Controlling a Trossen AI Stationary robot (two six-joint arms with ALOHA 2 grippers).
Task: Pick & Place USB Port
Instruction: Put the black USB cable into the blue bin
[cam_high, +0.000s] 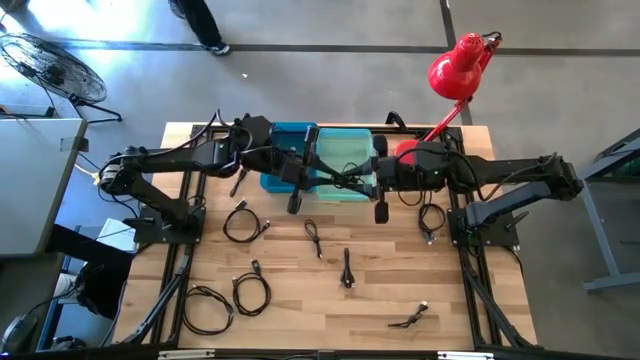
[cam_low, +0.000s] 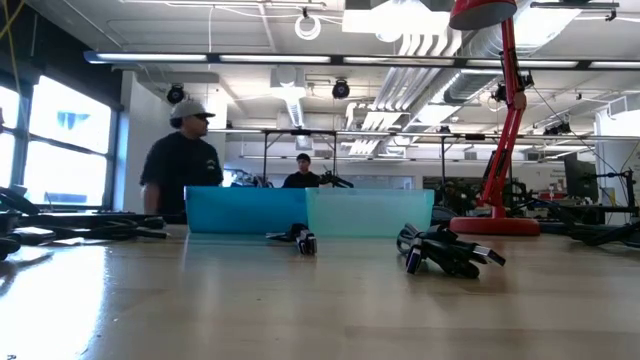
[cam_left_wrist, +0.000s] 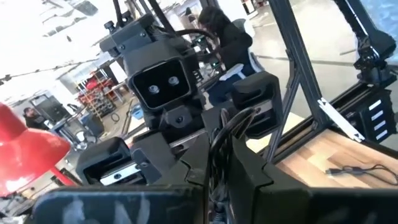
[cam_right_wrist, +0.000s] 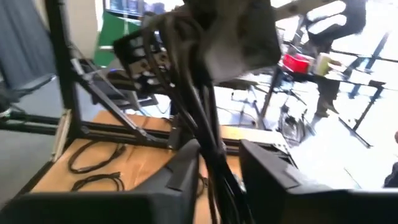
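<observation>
You have both arms stretched inward so that they meet above the two bins at the far side of the desk (cam_high: 300, 335). Your left pincer (cam_high: 316, 173) is clenched on the USB cable (cam_high: 345, 179): in the left wrist view the dark cord (cam_left_wrist: 219, 140) runs up from between its two fingers (cam_left_wrist: 249, 168), which sit tight against it. Your right pincer (cam_high: 370, 178) faces it from the other side, just beside it. In the right wrist view that pincer's fingers (cam_right_wrist: 267, 171) stand apart, and the cable (cam_right_wrist: 199, 118) passes through the gap between them rather than being squeezed, so read it as released.

The USB cable hangs in the air between the two pincers, off the desk, spanning from one to the other. Right below them is the teal bin (cam_high: 345, 148). The blue bin (cam_high: 290, 135) touches it and lies under your left pincer's wrist.

On the near side of both pincers, loose cables (cam_high: 240, 222) are scattered on the wood. One coil lies below the left arm, a thin one (cam_high: 313, 236) and a short dark one (cam_high: 346, 268) lie nearer the middle, and another (cam_high: 410, 320) lies close to the front edge. From desk height you see a bundle (cam_low: 445, 250) in front of the teal bin (cam_low: 370, 212). A red lamp (cam_high: 458, 68) stands behind your right pincer, past the bins. Two people (cam_low: 185, 160) are in the room beyond the desk.
</observation>
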